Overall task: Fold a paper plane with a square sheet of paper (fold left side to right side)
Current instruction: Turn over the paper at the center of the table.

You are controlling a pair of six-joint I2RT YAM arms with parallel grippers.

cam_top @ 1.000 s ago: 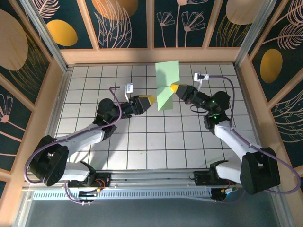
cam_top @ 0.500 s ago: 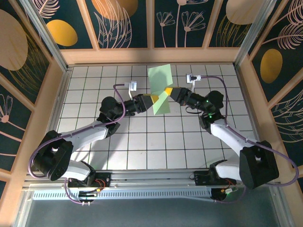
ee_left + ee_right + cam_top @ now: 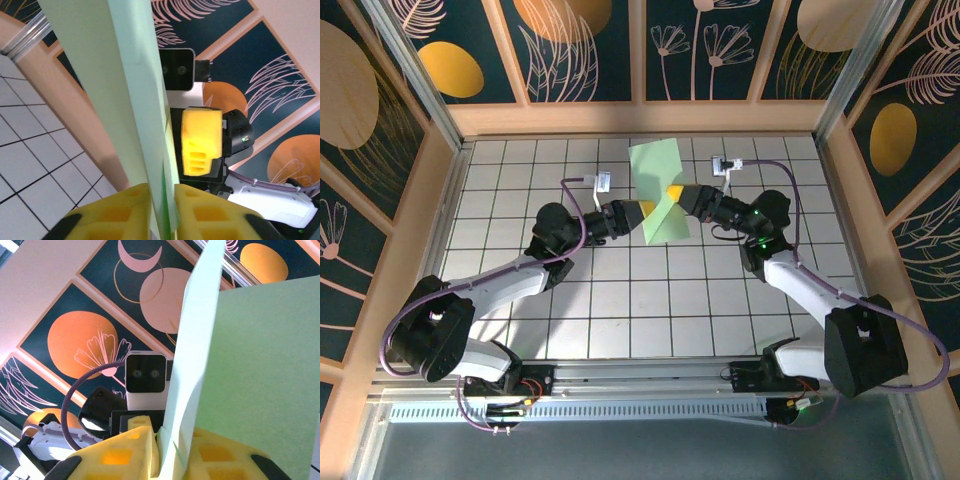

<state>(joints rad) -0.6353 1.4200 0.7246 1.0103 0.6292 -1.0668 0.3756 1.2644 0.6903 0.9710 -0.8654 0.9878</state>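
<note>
Two arms meet over the rear middle of the tiled table [image 3: 520, 300], where the square sheet of paper [image 3: 660, 165] hangs in the air, clear of the tiles, bent into two flaps that stand roughly upright. The left gripper [image 3: 642, 212] reaches in from the left and the right gripper [image 3: 672, 192] from the right, their tips close together at the sheet's middle. The left fingers [image 3: 117, 212] sit close together with the sheet nipped between them. The right fingers [image 3: 125, 452] flank the sheet too (whether they press it or merely stand beside it cannot be told). Risks, as judged: if one side lets go before the other grips firmly, the light sheet may slip and drop; opposed pulling could tear or crumple it; a skewed pinch would set the left-to-right fold crooked.
</note>
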